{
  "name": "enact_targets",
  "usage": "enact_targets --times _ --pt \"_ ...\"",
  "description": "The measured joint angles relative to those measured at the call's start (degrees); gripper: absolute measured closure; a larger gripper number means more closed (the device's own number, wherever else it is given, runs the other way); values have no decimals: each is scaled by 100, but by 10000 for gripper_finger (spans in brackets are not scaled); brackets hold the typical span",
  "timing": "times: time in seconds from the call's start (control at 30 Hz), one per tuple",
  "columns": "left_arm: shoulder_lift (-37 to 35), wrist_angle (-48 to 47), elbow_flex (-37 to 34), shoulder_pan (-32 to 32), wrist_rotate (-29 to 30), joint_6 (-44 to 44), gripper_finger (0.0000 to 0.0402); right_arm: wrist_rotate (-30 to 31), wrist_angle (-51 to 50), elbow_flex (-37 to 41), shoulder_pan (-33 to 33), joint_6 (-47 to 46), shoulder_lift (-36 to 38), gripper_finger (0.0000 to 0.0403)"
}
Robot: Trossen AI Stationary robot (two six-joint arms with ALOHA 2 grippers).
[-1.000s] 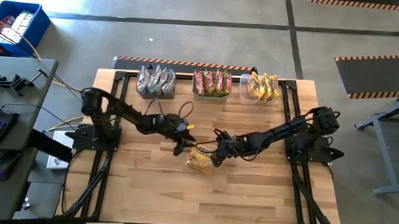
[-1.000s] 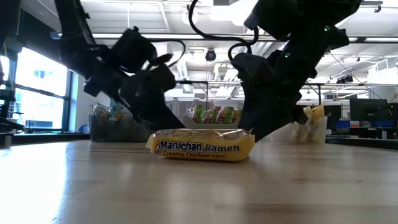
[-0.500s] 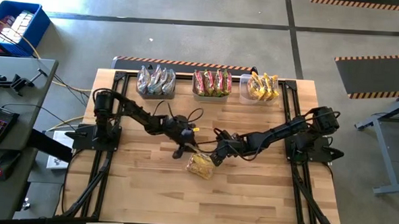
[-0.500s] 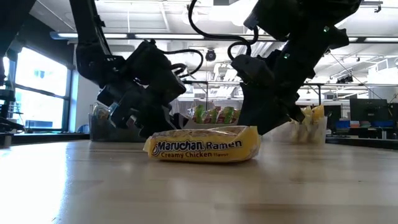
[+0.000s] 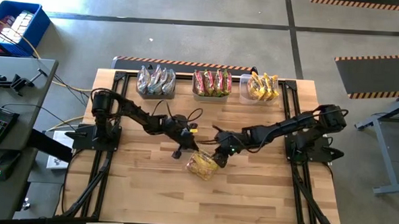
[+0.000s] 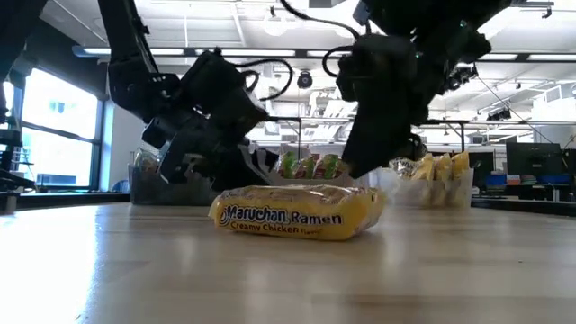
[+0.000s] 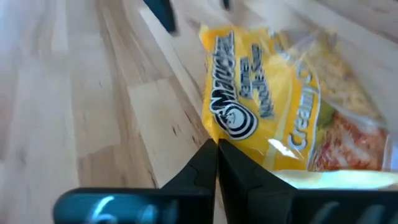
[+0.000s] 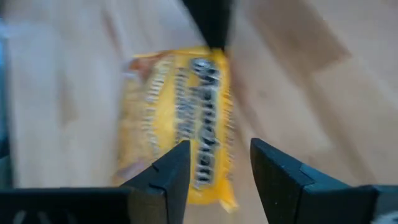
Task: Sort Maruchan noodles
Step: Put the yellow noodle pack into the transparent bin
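Since a moment ago my right gripper (image 5: 219, 157) has risen off the single yellow Maruchan packet (image 5: 202, 166), fingers apart. That one packet lies flat on the table (image 5: 250, 195), mid-board. My left gripper (image 5: 180, 150) sits at the packet's edge, fingers pressed together on it. Farther back stand three bins: grey packets in the left bin (image 5: 155, 81), red-green ones in the middle bin (image 5: 212, 83), yellow ones in the right bin (image 5: 262, 87).
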State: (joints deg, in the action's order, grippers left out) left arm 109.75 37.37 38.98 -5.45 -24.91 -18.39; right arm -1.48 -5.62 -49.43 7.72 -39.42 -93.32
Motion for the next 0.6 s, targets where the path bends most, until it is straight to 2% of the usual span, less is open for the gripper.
enact_targets --times 0.13,0.4,0.6 --pt "-252 -14 2 0 60 -127 401 -631 822 255 -226 194 -15 251" --pt "-690 -361 0 2 71 -325 401 -825 3014 1288 -546 55 -33 251" --pt "-993 -518 2 4 357 -486 401 -1141 3540 1442 -631 -301 -33 251"
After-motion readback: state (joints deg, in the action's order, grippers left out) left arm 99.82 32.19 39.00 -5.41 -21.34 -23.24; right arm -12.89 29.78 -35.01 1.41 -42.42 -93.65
